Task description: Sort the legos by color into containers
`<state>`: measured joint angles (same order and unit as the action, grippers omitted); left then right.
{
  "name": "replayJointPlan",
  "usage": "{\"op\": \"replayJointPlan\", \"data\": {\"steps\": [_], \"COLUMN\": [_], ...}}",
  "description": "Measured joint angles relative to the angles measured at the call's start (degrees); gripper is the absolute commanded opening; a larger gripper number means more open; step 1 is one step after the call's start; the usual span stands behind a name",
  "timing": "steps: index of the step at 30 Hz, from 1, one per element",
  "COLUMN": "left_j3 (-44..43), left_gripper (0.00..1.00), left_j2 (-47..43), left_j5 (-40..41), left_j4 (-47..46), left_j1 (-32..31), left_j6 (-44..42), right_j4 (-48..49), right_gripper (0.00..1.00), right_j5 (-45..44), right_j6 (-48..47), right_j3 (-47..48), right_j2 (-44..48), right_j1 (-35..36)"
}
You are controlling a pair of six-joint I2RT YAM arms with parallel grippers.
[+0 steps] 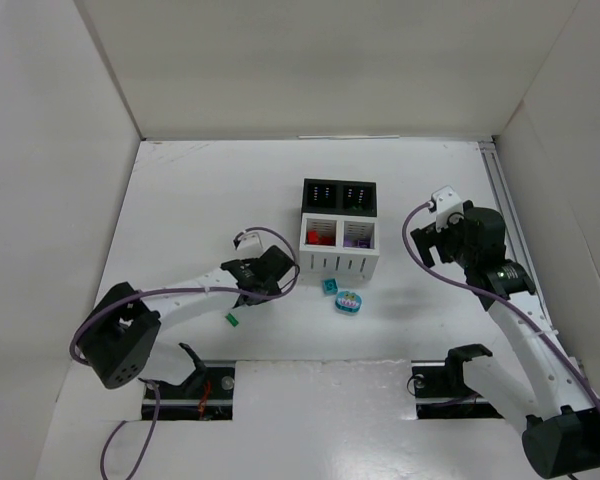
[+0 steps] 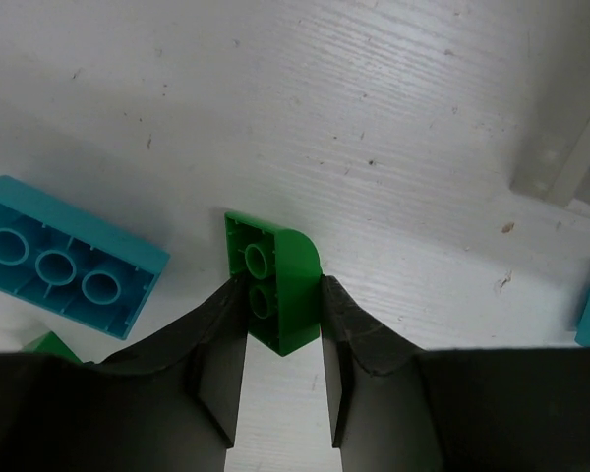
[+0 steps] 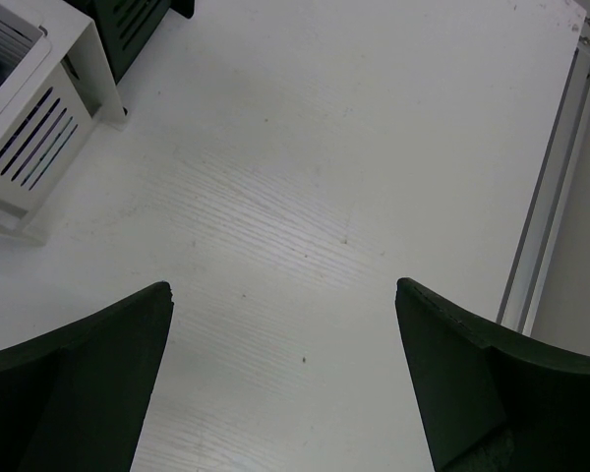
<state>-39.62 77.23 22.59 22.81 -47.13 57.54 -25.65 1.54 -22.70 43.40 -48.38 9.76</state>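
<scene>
The left claw [image 2: 282,295] is closed on a green brick [image 2: 272,275], with one finger on each long side. It holds only the near end, and the rounded end sticks out past the fingertips. I cannot tell if the brick is lifted or rests on the counter [image 2: 374,118]. A teal brick [image 2: 64,261] lies near it, upside down and not touching. The right claw [image 3: 283,290] hangs wide open over bare counter and holds nothing.

The white bins [image 1: 338,262] stand in front, with red and purple pieces inside, and the black bins [image 1: 339,196] stand directly behind them. I think the green one belongs in a black bin, but I cannot see which one.

The danger, in my opinion, is the short grip. The brick may turn between the fingers or slip out when the arm swings. The arm must also pass over the white bins. If it goes too low, the brick can knock a wall or fall among the red pieces.
</scene>
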Motion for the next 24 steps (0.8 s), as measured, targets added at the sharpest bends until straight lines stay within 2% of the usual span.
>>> {"op": "replayJointPlan", "data": {"steps": [2,6,12,18,21,24], "left_j3": [-0.7,-2.3,-6.6,-18.5,-27.2,-36.2], "left_gripper": [0.18,0.12,0.12,0.13,0.13,0.13], "left_j2": [1.0,2.6,-0.1,-7.3,-4.2,2.7], "left_j5": [0.6,0.8,1.9,3.0,2.4,0.7], "left_j4": [-0.7,-0.6,4.0,-0.2,-4.2,-7.2], "left_j1": [0.0,0.0,-1.2,-1.2,-1.0,-0.4], "left_j6": [-0.1,-0.1,-1.4,-10.4,-16.2,-21.4], "right_j4": [-0.3,-1.1,-1.4,-1.4,-1.4,-1.4], "right_gripper": [0.99,0.99,0.99,0.99,0.99,0.99], "right_j5": [-0.1,-0.1,-0.9,-1.6,-2.2,-2.8], "right_j6": [0.0,0.0,0.0,0.0,0.0,0.0], "right_j3": [0.0,0.0,-0.1,-0.1,-0.1,-0.1], "right_j2": [0.1,1.2,2.6,2.6,2.5,2.5], "right_j1": [0.0,0.0,0.0,-0.3,-0.4,-0.4]}}
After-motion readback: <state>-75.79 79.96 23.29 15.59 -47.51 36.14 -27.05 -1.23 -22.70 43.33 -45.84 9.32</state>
